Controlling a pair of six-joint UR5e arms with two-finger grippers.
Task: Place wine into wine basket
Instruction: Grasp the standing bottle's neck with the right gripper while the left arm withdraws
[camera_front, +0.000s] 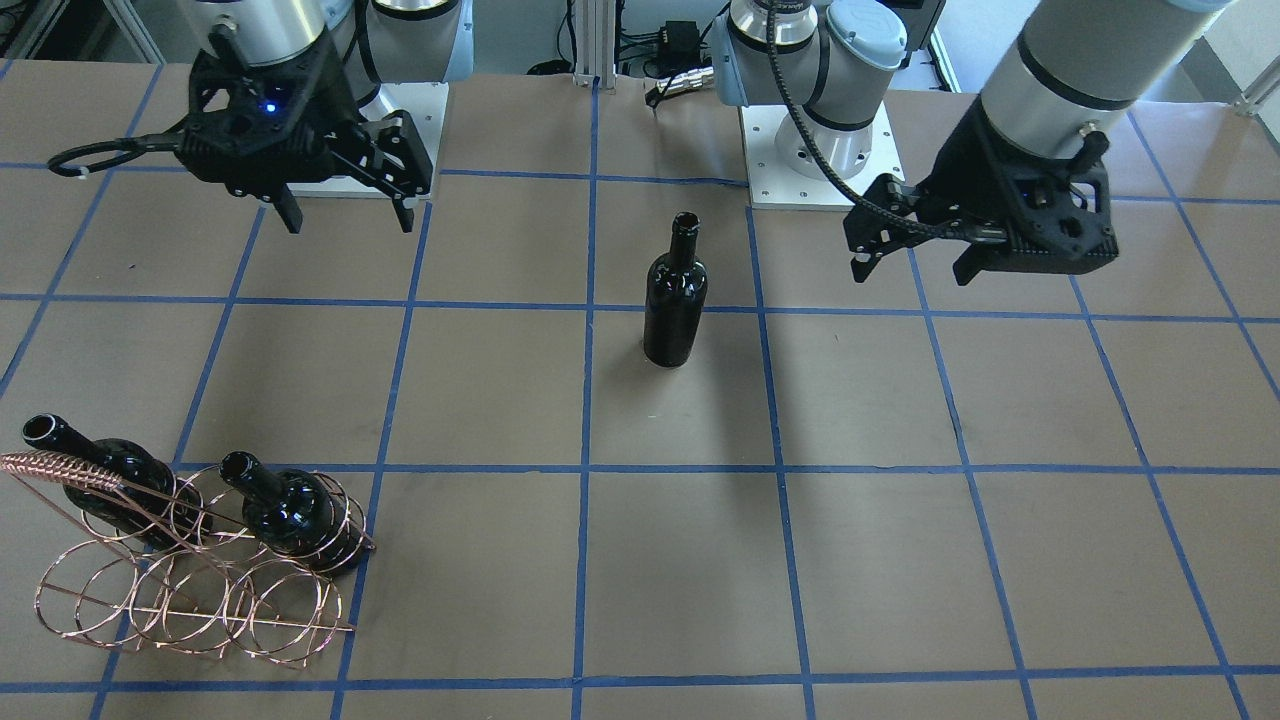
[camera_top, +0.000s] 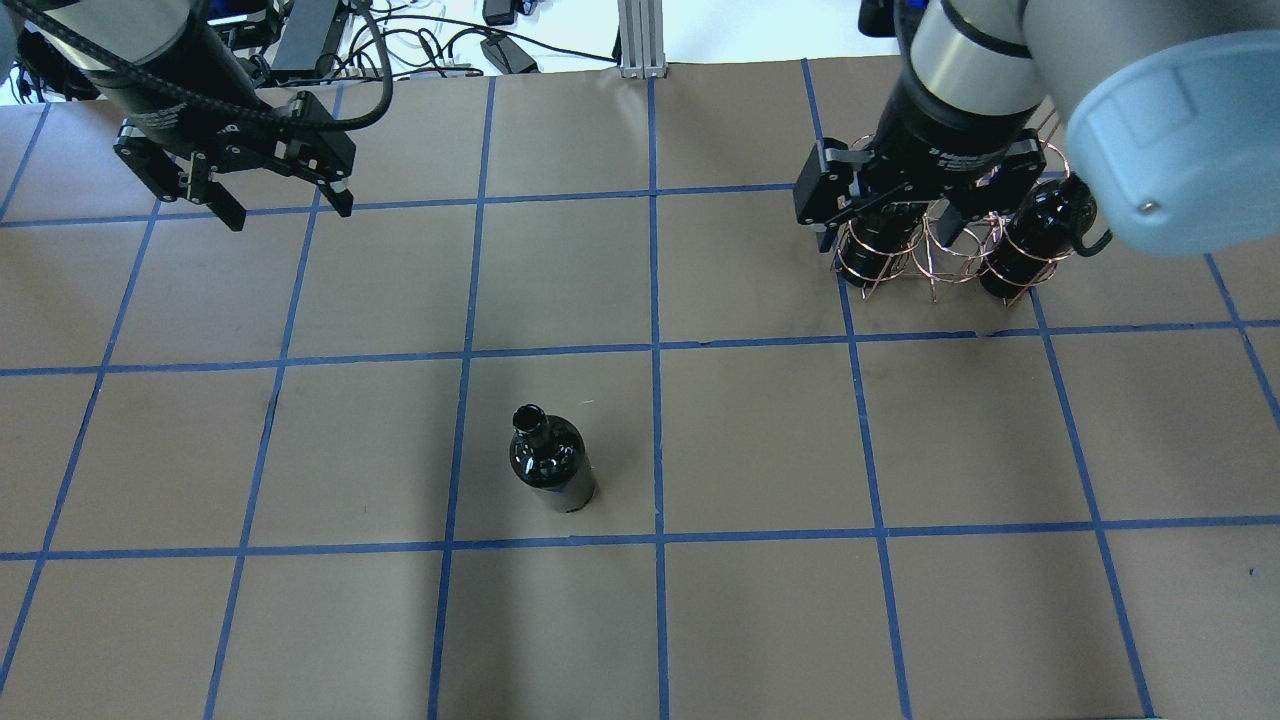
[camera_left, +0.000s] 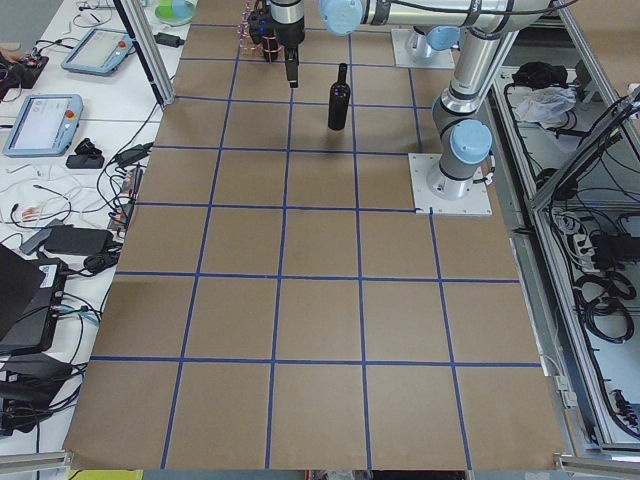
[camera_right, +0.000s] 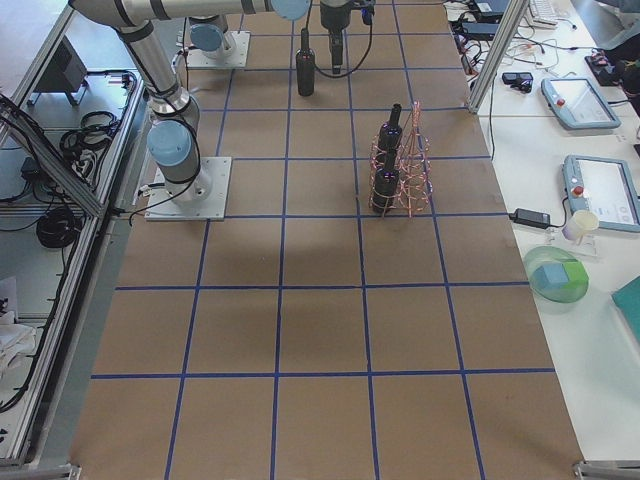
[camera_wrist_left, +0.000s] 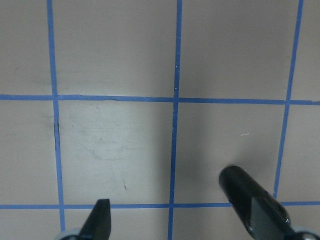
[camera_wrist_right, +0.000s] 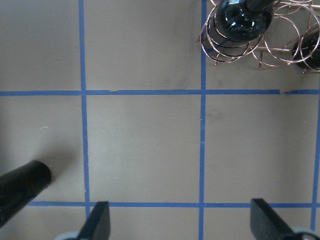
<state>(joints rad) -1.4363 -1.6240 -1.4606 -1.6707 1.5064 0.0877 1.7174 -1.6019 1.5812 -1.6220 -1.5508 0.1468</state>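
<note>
Glossy near-black glass bottle (camera_front: 674, 300) stands on matt brown paper (camera_front: 900, 560) gridded with smooth blue tape (camera_front: 585, 400); the basket (camera_front: 200, 585) is thin, shiny copper-coloured wire; the left arm (camera_front: 1060, 80) looks smooth grey metal.

Your tally: wine bottles 3: standing bottle (camera_front: 675, 300), racked bottles (camera_front: 110, 482) (camera_front: 292, 512); wine basket (camera_front: 190, 602) 1; grippers 2: left gripper (camera_front: 915, 272), right gripper (camera_front: 350, 222).

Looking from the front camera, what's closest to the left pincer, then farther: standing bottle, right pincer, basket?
From the left pincer:
1. Standing bottle, middle of the table.
2. Right pincer, on the other side.
3. Basket, view's bottom-left corner.
</note>
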